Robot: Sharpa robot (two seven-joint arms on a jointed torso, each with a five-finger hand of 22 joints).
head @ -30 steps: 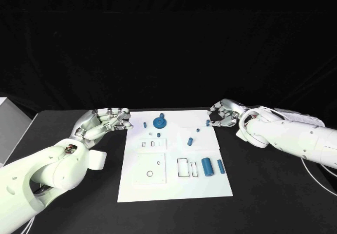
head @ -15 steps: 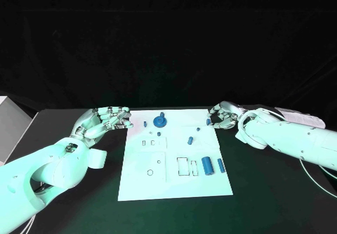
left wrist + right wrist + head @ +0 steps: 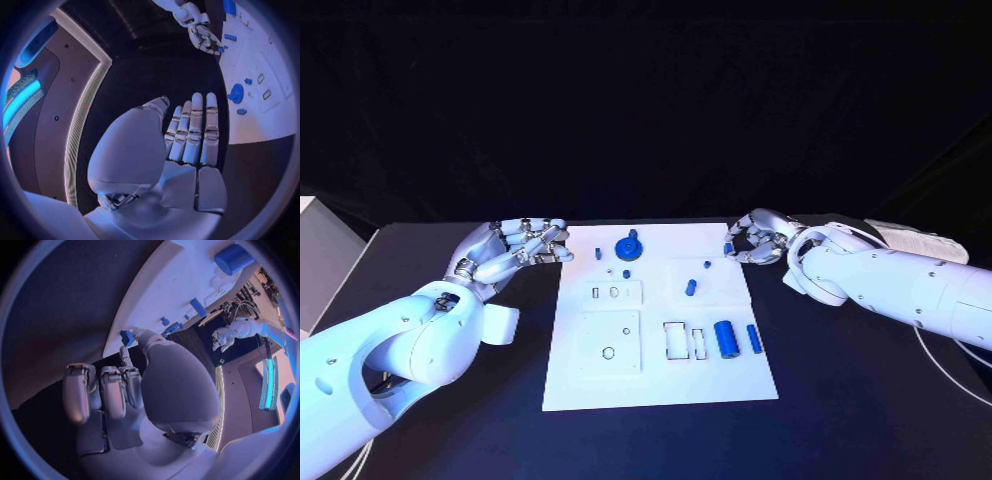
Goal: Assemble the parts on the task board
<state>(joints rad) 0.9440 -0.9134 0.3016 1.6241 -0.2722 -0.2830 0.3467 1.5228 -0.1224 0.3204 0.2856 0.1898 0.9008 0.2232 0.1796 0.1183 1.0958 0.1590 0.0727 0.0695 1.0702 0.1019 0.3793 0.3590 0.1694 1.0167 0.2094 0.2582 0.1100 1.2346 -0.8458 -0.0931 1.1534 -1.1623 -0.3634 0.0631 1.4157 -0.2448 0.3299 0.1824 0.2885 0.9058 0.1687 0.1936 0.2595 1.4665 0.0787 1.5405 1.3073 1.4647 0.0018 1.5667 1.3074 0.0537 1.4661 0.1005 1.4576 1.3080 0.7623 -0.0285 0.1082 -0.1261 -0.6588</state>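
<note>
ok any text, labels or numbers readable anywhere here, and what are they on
None can be read.
The task board bears only black outlines of slots, no letters or numbers.
The blue parts, such as the large cylinder, are unmarked.
The left hand and right hand show no legible marking.

White task board (image 3: 661, 375), blue parts (image 3: 726, 339), black table (image 3: 862, 390).
</note>
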